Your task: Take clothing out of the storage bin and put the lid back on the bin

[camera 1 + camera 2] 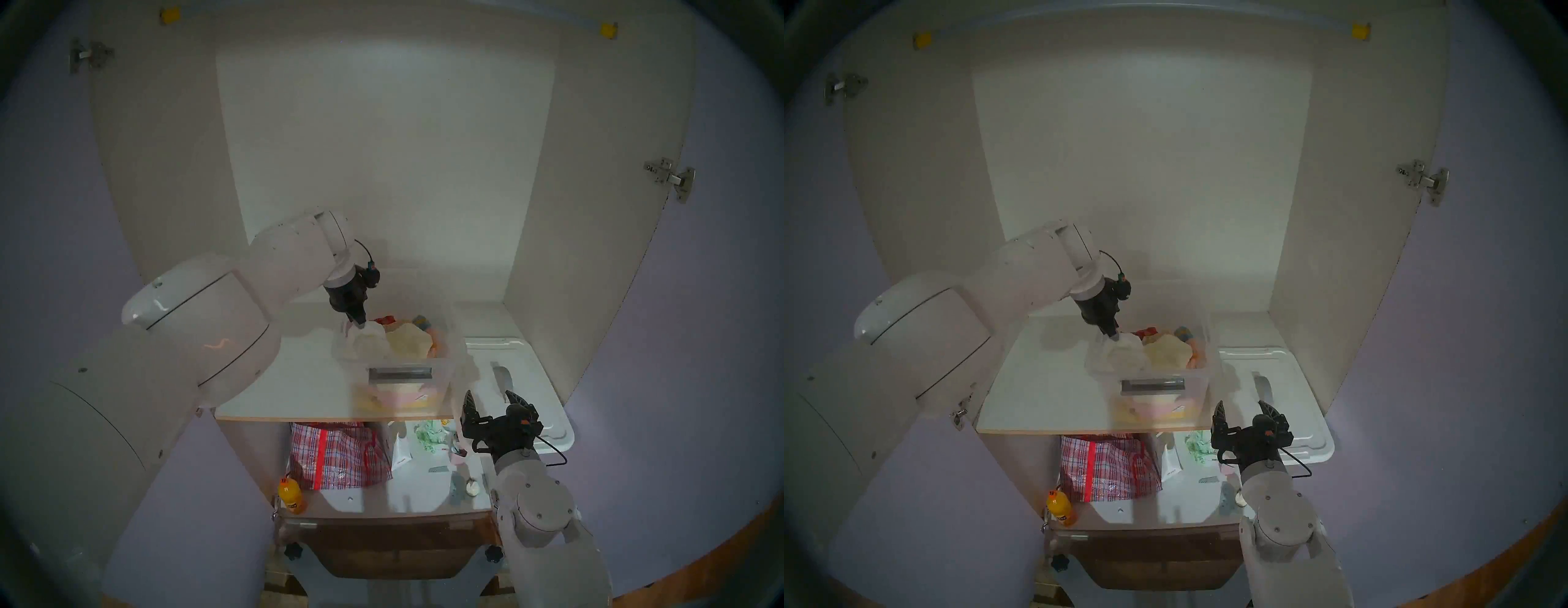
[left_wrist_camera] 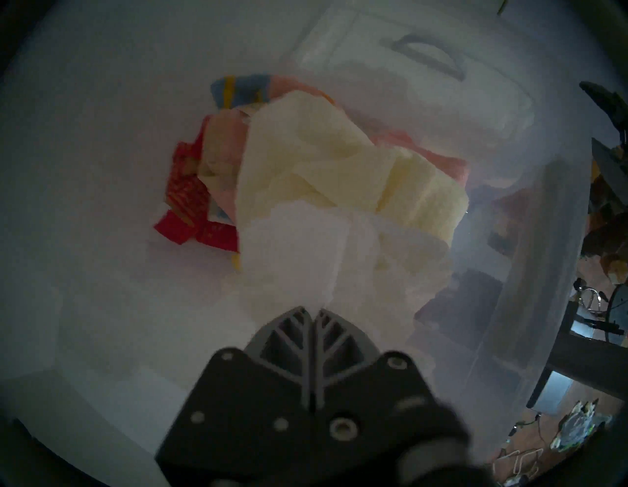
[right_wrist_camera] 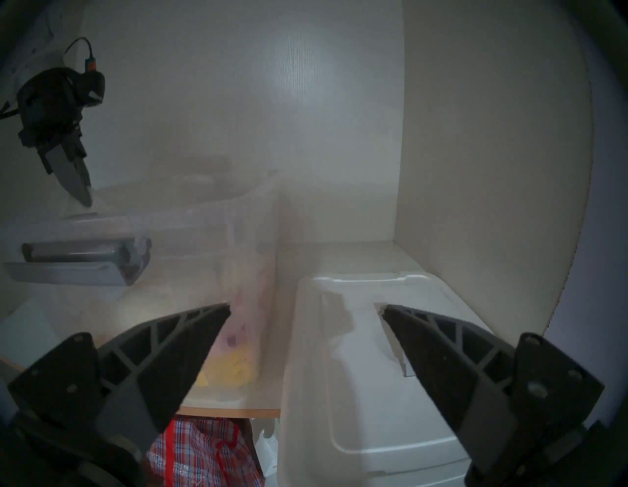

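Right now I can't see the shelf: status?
Left gripper jaws shut on white garment in storage bin. Right gripper open, empty. Lid off, beside bin. Pale yellow cloth against garment.

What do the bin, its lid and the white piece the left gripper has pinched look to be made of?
Storage bin: clear, glossy plastic, contents showing through. Lid: opaque white moulded plastic, stepped rim. Clothing in left gripper: thin, wrinkly white fabric, probably woven.
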